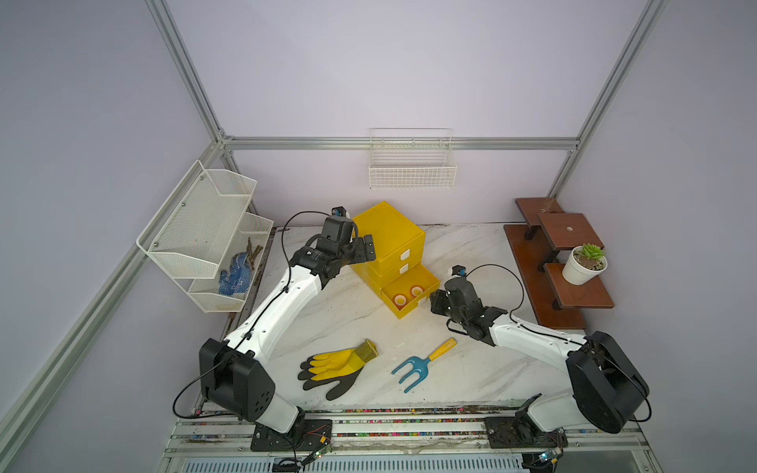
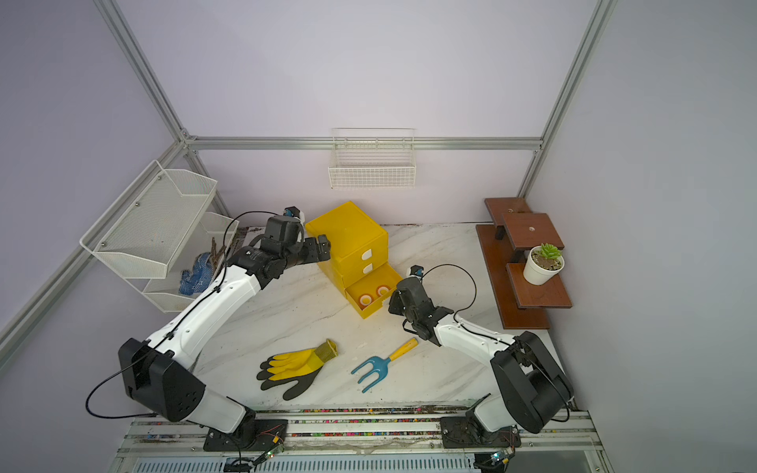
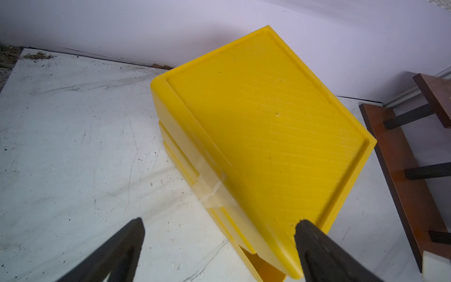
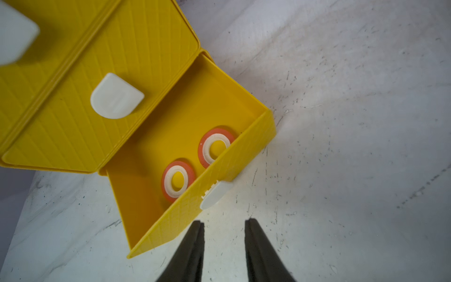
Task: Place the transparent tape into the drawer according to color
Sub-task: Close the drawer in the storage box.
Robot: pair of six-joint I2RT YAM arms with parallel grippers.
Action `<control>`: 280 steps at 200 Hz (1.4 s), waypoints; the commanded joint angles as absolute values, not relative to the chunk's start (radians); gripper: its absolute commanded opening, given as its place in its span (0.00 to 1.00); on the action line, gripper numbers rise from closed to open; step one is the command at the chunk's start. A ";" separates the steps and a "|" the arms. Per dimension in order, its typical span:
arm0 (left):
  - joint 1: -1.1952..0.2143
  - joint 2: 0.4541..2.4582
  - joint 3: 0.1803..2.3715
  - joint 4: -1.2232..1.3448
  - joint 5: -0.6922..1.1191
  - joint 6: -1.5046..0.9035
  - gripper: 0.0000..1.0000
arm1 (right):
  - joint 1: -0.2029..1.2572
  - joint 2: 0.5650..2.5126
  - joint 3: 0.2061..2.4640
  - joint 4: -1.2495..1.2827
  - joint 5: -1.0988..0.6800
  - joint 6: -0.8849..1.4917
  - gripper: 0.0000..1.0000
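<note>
Clutter lay nearest us on the white marbled table (image 1: pixel 348 319): a yellow-and-black glove (image 1: pixel 332 368) and, near it but apart, a blue hand fork (image 1: pixel 422 362) with a yellow handle. Beyond them we saw the right gripper (image 4: pixel 223 222) low over the table. Its jaws were closed down to a narrow gap, nothing held, and its tips were just short of the white handle tab (image 4: pixel 214 195) of the bottom drawer (image 4: pixel 234 158). That drawer stood out of the yellow cabinet (image 1: pixel 389 229). In it a red-orange tape roll (image 4: pixel 168 182) and a second tape roll (image 4: pixel 205 149) of the same color lay flat by the front wall. The middle drawer (image 1: pixel 403 268) and top drawer (image 1: pixel 404 254) were shut. At the cabinet's left side the left gripper (image 3: pixel 219 221) hung with jaws spread wide and empty, one finger over a top corner; whether it touched, we could not tell. Farthest back, a white mesh rack (image 1: pixel 196 229) held something blue (image 1: pixel 233 278), a brown stepped shelf (image 1: pixel 581 293) carried a potted succulent (image 1: pixel 581 270), and a white wire basket (image 1: pixel 411 172) hung on the back wall.
</note>
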State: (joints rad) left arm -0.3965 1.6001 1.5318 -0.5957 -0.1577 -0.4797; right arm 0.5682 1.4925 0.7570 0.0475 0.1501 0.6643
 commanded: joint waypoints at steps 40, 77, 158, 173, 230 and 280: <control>-0.390 1.703 1.564 -0.595 -0.212 -0.483 1.00 | 0.551 1.741 0.896 0.193 -0.026 0.661 0.33; -0.390 1.710 1.556 -0.592 -0.206 -0.473 1.00 | 0.545 1.830 0.964 0.291 -0.053 0.670 0.32; -0.390 1.720 1.527 -0.593 -0.193 -0.462 1.00 | 0.534 1.983 1.060 0.515 -0.149 0.704 0.33; -0.390 1.720 1.523 -0.592 -0.190 -0.460 1.00 | 0.534 2.007 1.082 0.525 -0.156 0.712 0.33; -0.390 1.724 1.519 -0.592 -0.183 -0.458 1.00 | 0.534 2.008 1.075 0.551 -0.171 0.733 0.34; -0.390 1.673 1.548 -0.592 -0.195 -0.444 1.00 | 0.534 1.819 0.932 0.525 -0.139 0.740 0.53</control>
State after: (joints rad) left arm -0.3935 1.6989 1.5444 -0.5423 -0.1860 -0.4816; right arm 0.5385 1.9324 0.9737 0.5060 -0.1608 0.7376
